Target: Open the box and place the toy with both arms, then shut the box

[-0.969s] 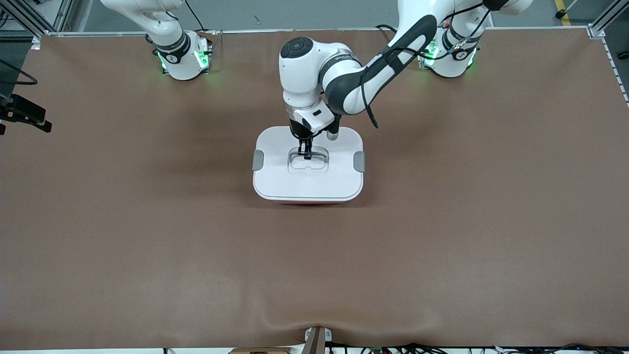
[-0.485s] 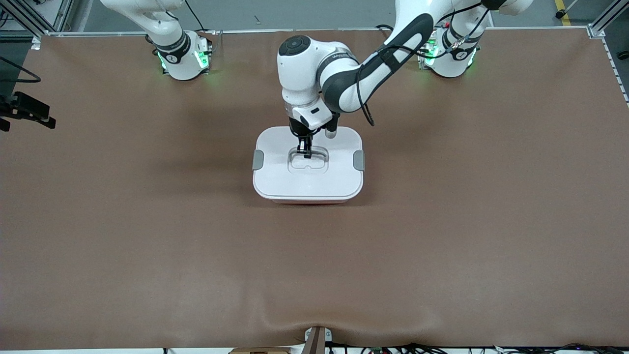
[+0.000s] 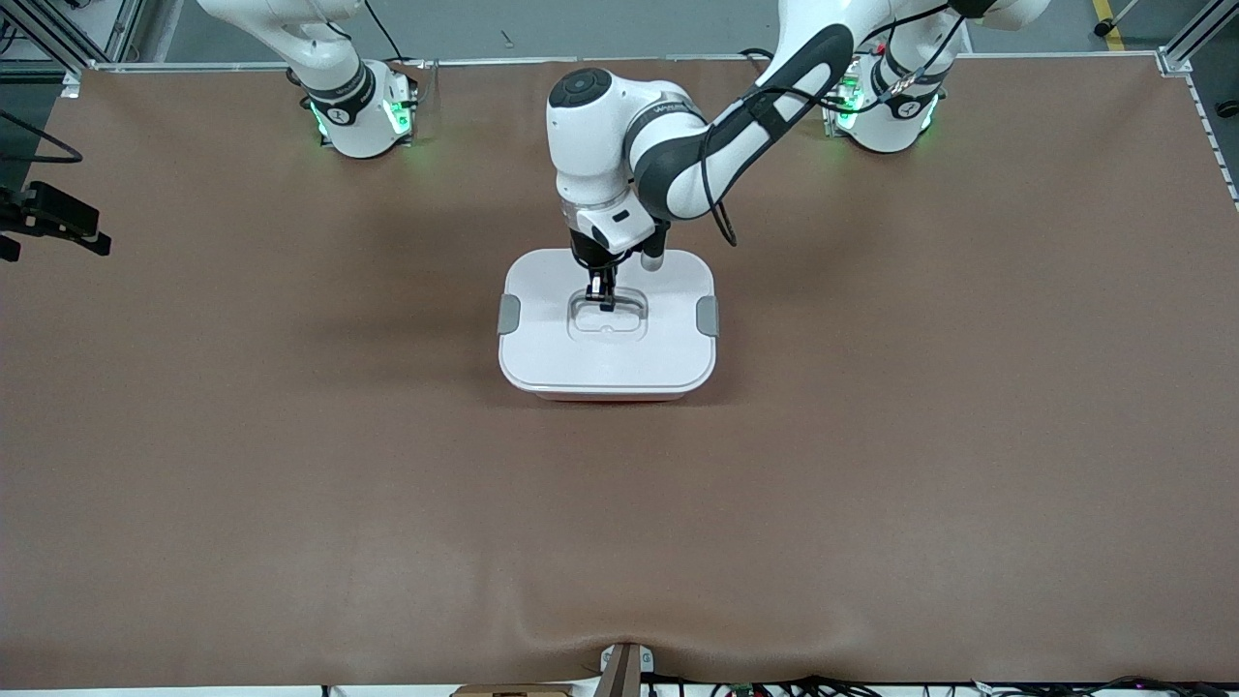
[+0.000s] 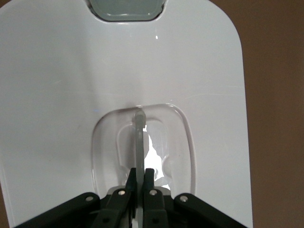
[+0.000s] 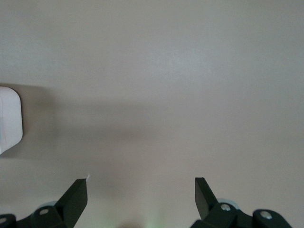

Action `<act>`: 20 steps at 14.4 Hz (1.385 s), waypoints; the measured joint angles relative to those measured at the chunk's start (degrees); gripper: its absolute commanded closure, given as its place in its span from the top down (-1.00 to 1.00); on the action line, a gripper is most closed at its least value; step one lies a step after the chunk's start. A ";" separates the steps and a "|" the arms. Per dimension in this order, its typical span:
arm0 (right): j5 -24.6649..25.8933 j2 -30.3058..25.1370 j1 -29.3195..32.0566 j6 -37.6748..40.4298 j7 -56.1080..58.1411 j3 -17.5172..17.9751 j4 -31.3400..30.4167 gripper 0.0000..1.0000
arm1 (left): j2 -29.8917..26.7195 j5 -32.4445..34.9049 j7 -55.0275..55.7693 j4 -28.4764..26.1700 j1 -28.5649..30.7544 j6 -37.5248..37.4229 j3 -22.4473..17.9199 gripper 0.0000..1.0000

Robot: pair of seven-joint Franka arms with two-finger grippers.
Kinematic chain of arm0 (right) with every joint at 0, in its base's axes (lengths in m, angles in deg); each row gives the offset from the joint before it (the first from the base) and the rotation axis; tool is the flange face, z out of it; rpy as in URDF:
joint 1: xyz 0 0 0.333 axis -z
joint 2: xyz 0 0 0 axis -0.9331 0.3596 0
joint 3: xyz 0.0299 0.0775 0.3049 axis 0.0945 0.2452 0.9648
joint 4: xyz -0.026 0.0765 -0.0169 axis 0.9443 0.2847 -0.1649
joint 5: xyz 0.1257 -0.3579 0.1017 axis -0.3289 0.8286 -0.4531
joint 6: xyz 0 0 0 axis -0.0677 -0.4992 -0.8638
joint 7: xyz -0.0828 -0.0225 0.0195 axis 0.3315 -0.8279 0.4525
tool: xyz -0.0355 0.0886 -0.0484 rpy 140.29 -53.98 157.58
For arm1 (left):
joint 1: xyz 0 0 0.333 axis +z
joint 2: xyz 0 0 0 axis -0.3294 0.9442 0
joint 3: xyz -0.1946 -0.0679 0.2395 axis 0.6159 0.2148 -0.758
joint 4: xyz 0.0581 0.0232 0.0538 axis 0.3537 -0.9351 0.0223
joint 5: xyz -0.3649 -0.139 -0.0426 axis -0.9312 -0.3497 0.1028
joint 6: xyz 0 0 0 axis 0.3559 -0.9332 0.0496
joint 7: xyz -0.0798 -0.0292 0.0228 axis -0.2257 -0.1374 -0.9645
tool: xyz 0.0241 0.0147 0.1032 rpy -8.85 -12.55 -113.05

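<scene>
**Lid handle pinched by left gripper, box shut**

Box [image 3: 607, 387] sits mid-table, about halfway between the two arm bases and a bit nearer the front camera than they are. I see only a thin salmon strip of the tub under the white lid [image 3: 542, 353], which lies flat and square on top (closed, as far as I can tell). Grey clips at both ends: one [image 3: 508, 315] toward the right arm's end, one [image 3: 708, 317] toward the left arm's end.

Left arm [image 3: 678, 165] reaches in from its base and bends down over the lid's middle. Left gripper [image 3: 601, 298] points down at a slight tilt into the recessed centre, and its fingers [image 4: 149, 183] are pressed together on the clear handle [image 4: 138, 137]. In the left wrist view the thin transparent bar runs out from between the two black fingertips, edge-on, inside the oval recess [image 4: 183, 137]. One grey clip [image 4: 127, 9] shows at the edge of that view.

Right arm waits. I only see its base [image 3: 358, 111], lower links and gripper in the front view. Right gripper [image 5: 141, 194] is seen in its own wrist view, its fingers spread wide with nothing between them, hanging over bare brown table [image 5: 166, 71]; a white corner of the lid [image 5: 9, 118] just clips that view's edge.

Toy: not visible to me in any view.
</scene>
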 measured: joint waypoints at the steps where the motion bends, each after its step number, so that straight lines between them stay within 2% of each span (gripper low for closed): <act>1: 0.00 0.00 0.00 -0.05 0.00 0.00 0.20 1.00 | 0.00 0.00 0.00 -0.11 0.00 0.02 -0.01 -1.00; 2: 0.00 0.00 0.00 -0.05 0.00 0.00 0.44 1.00 | 0.00 0.00 0.01 -0.17 0.00 0.05 -0.02 -1.00; 3: 0.00 0.00 0.00 -0.05 0.00 0.00 0.63 1.00 | 0.00 0.00 0.02 -0.19 0.01 0.08 -0.03 -0.66; 5: 0.00 0.00 0.00 -0.05 0.00 0.00 0.75 1.00 | 0.00 0.00 0.14 -0.32 0.11 -0.26 -0.09 0.51; 6: 0.00 0.00 0.00 -0.05 0.00 0.00 0.76 1.00 | 0.00 0.00 0.22 -0.67 0.29 -0.52 -0.21 1.00; 12: 0.00 0.01 0.00 -0.58 0.00 0.00 0.76 1.00 | -2.24 -0.82 -0.67 -0.44 1.27 -0.73 -0.35 1.00; 16: 0.00 0.04 0.00 -0.65 0.00 0.00 0.76 1.00 | -6.65 -6.78 -5.49 0.48 3.39 -3.73 -0.33 1.00; 20: 0.00 0.05 0.00 -0.67 0.00 0.00 0.76 1.00 | -11.60 -13.93 -18.85 0.76 8.92 -6.85 -0.38 1.00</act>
